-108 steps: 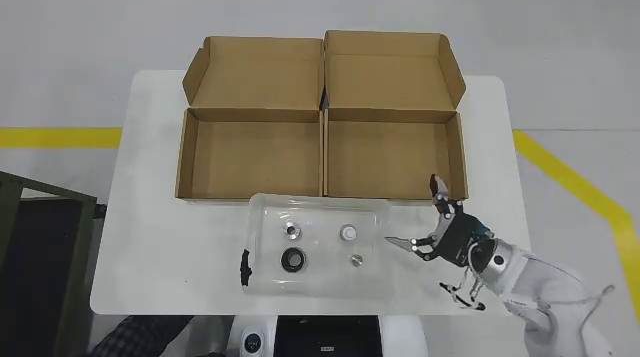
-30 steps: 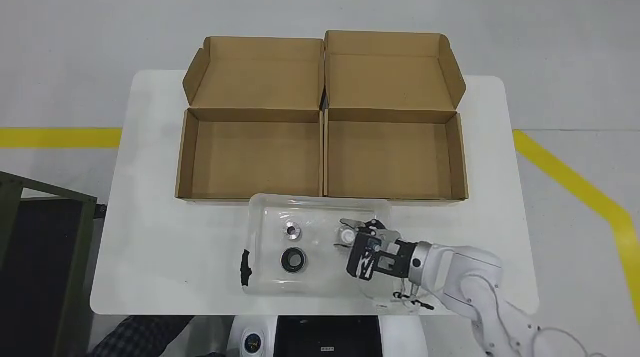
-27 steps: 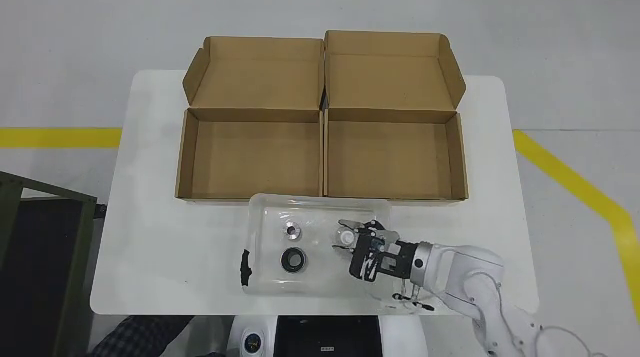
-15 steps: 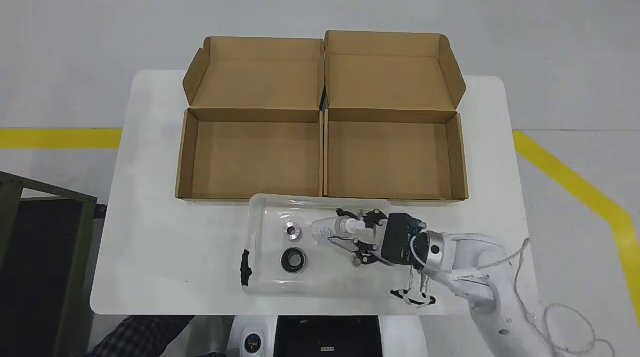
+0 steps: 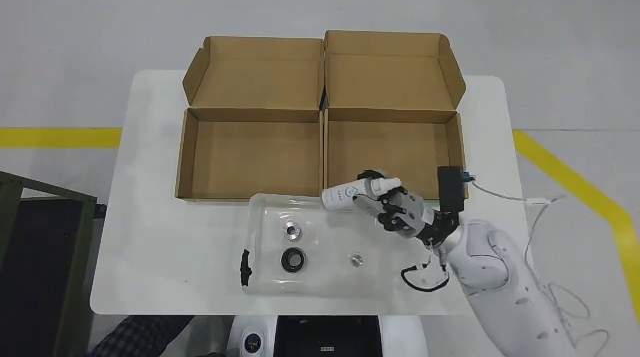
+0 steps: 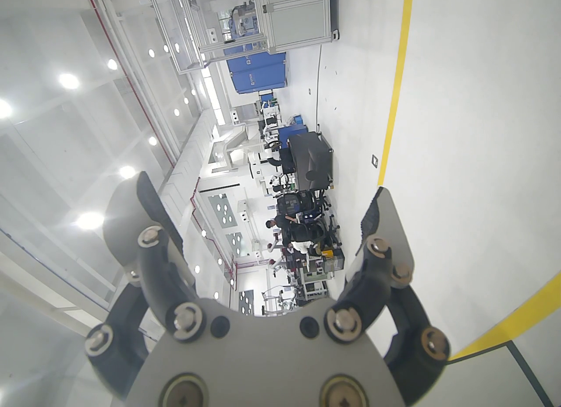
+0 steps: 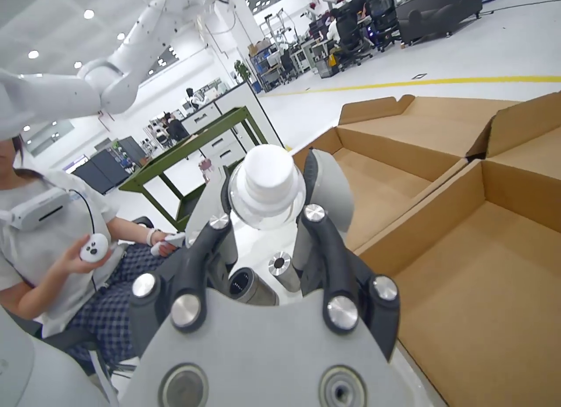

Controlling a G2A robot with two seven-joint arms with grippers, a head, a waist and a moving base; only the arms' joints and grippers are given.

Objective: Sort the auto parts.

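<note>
The right gripper (image 5: pixel 384 201) had its fingers clamped on the white cylindrical part (image 5: pixel 342 196). The part lay roughly level, poking left out of the jaws. It hung over the far edge of the clear plastic tray (image 5: pixel 262 205), just on the near side of the right cardboard box (image 5: pixel 395 162). The left cardboard box (image 5: pixel 250 157) sat open beside that one. In the right wrist view, the part's white capped end faced back toward the camera, between the fingers. Down in the tray lay 3 more parts: a silver fitting (image 5: pixel 292 229), a black ring (image 5: pixel 293 259) and a small silver bolt (image 5: pixel 356 257). The left gripper (image 6: pixel 263 198) was spread wide on nothing, aimed out at the room.
</note>
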